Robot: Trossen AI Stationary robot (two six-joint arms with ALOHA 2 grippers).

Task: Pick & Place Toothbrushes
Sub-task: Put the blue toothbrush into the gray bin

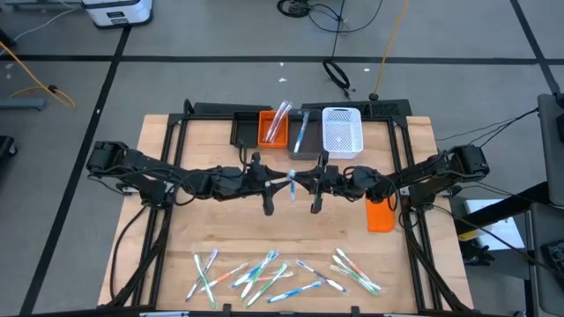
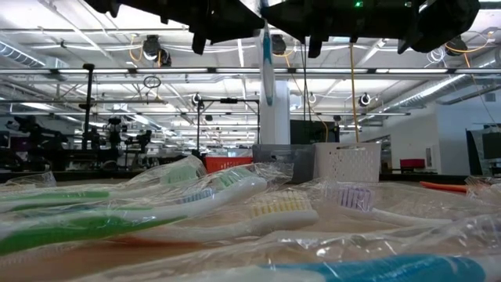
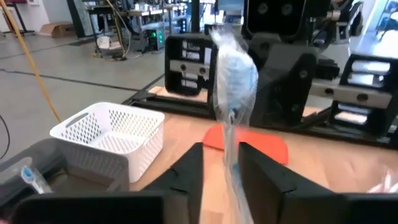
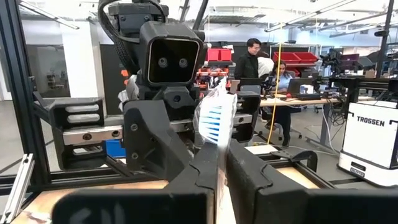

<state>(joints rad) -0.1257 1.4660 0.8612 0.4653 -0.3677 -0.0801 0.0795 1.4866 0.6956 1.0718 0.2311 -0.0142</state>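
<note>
One wrapped toothbrush [image 1: 292, 180], white with blue bristles, is held above the table's middle between my two grippers, which meet tip to tip. My left gripper [image 1: 282, 182] comes from the left and my right gripper [image 1: 303, 182] from the right; the right one is shut on it, and the left one is opening. In the low view the toothbrush [image 2: 267, 63] hangs nearly upright, well above the table. The other toothbrushes [image 1: 273, 273], in clear wrappers, lie scattered flat along the table's near edge. My left gripper [image 3: 221, 168] has the toothbrush's wrapped handle [image 3: 231, 152] between its two fingers. It comes level from the table's left. The head [image 3: 233, 68] stands up beyond the fingertips, and the brush is lifted clear of the table. My right gripper [image 4: 222, 162] pinches the toothbrush just below its blue-bristled head [image 4: 219, 146] between its two fingers. It comes level from the table's right. The head [image 4: 214, 121] sticks up past the fingertips, with the wrapper loose around it.
At the far edge stand an orange bin [image 1: 273, 129] with pink brushes, a grey bin [image 1: 302, 136] with a blue one, and a white basket [image 1: 342, 130]. A flat orange block [image 1: 380, 214] lies under the right arm. People sit at desks beyond the table [image 4: 249, 59].
</note>
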